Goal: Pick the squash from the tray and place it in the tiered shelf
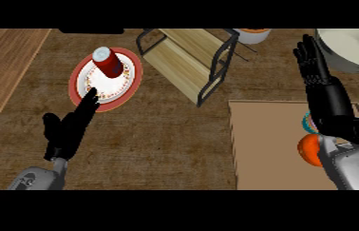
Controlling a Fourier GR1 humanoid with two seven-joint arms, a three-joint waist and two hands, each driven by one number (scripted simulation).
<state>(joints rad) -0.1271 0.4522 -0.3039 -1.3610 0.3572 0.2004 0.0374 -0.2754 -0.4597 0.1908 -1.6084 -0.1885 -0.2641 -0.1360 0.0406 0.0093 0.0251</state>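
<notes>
1 orange squash (308, 148) lies near the right side of the tan tray (270, 144), partly hidden behind the right forearm (341, 166), so only its rounded left half shows. Just above it a bit of teal rim (306, 122) peeks out from behind the same arm; what it belongs to cannot be made out. The right hand (313, 66) stands above the tray's far edge with its black fingers straight and spread, holding nothing and well apart from the squash.

The tiered shelf (188, 59), with pale wooden boards in a dark metal frame, sits beyond the tray toward the middle of the counter (168, 144), tilted as seen from above. To the right of the shelf a small white container with an orange top (251, 35) is cut off by the upper edge, and a large pale round object (344, 47) fills the upper right corner.

On the left, a red can (107, 62) stands on a white plate with a red rim (105, 80). The left hand (70, 128) reaches in from the lower left with fingers straight and close together, their tips over the plate's near edge, gripping nothing.
</notes>
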